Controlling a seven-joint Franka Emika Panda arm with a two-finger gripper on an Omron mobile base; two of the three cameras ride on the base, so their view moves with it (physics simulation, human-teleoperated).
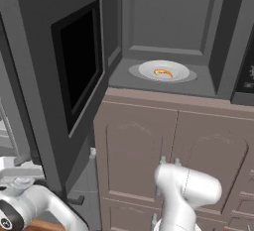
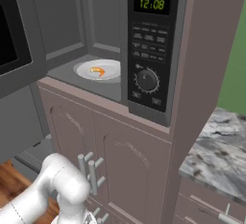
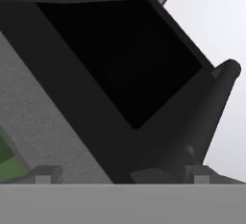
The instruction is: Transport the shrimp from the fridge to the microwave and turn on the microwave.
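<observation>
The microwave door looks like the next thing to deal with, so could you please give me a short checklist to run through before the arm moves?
1. Shrimp on the white plate inside the microwave: ok.
2. Nothing sticking out past the cavity opening: ok; the plate sits well inside.
3. Microwave door shut: not ok; it stands swung wide open to the left.
4. Pincer free and open: ok; its tips stand apart with the door's bar handle reaching down between them.
5. Pincer lined up on the door: ok; the hand view looks at the black window and bar handle close up.
6. Control panel unobstructed: ok; the display is lit.
</observation>
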